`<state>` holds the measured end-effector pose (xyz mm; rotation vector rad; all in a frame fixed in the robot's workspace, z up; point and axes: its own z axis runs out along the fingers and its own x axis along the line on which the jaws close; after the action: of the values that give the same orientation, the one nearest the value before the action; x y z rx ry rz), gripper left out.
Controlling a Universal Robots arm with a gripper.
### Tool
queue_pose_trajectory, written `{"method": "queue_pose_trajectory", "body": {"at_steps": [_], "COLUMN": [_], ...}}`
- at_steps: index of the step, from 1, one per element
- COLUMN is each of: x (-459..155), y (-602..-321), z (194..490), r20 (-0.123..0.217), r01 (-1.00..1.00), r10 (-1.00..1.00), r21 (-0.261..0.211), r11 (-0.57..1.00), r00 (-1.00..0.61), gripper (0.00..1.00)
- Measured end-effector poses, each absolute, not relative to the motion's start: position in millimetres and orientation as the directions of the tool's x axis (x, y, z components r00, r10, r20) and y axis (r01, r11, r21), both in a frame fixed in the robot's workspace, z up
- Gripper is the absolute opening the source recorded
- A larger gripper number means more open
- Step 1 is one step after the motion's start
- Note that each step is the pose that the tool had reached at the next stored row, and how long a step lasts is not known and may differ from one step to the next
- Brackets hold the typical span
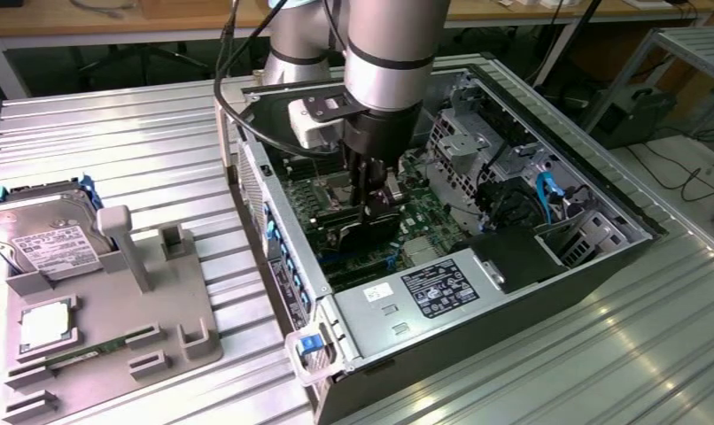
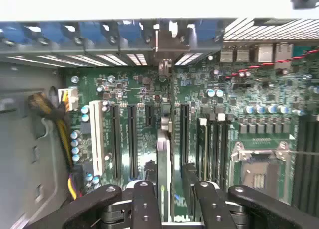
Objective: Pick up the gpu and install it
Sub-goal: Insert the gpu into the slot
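Observation:
The gpu [image 2: 163, 154] stands on edge among the long slots of the green motherboard [image 2: 259, 104], with its silver end bracket at the case's rear wall. My gripper [image 2: 169, 184] straddles the card's upper edge. One black finger [image 2: 147, 189] lies close against the card. A narrow gap shows between the card and the other finger [image 2: 197, 189], so the jaws stand slightly open around it. In the exterior view the gripper [image 1: 375, 202] reaches straight down into the open computer case [image 1: 275, 257], with the gpu's dark fan side [image 1: 369, 232] just below it.
A grey fixture plate [image 1: 133, 328] at the exterior view's left carries a silver hard drive [image 1: 44, 235] and a square chip [image 1: 44, 323]. Inside the case are a labelled power supply [image 1: 440, 288], drive cages [image 1: 476, 133], blue cables [image 1: 547, 190] and yellow wires [image 2: 62, 124].

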<state>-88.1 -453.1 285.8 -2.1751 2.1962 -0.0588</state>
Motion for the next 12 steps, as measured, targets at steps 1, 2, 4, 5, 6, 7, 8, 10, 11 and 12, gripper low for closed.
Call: {"method": "queue_pose_trajectory", "body": {"at_steps": [1, 2, 4, 5, 6, 7, 8, 10, 11, 12], "x": [-88.0, -88.0, -88.0, -88.0, -88.0, -88.0, -88.0, -88.0, -88.0, -88.0], "y": [-453.0, -453.0, -453.0, -453.0, -453.0, -453.0, -453.0, -453.0, -453.0, -453.0], "z": [295.5, 295.5, 295.6, 295.6, 295.6, 295.6, 295.6, 295.6, 295.6, 295.6], "r20": [-0.009, -0.009, -0.009, -0.009, -0.009, -0.009, -0.009, -0.009, -0.009, -0.009], "r01": [-0.998, -0.998, -0.998, -0.998, -0.998, -0.998, -0.998, -0.998, -0.998, -0.998], "r10": [-1.000, -1.000, -1.000, -1.000, -1.000, -1.000, -1.000, -1.000, -1.000, -1.000], "r21": [-0.065, -0.065, -0.065, -0.065, -0.065, -0.065, -0.065, -0.065, -0.065, -0.065], "r11": [0.010, 0.010, 0.010, 0.010, 0.010, 0.010, 0.010, 0.010, 0.010, 0.010], "r00": [-0.009, -0.009, -0.009, -0.009, -0.009, -0.009, -0.009, -0.009, -0.009, -0.009], "gripper": [0.35, 0.35, 0.33, 0.26, 0.26, 0.20, 0.14, 0.11, 0.11, 0.11]}}
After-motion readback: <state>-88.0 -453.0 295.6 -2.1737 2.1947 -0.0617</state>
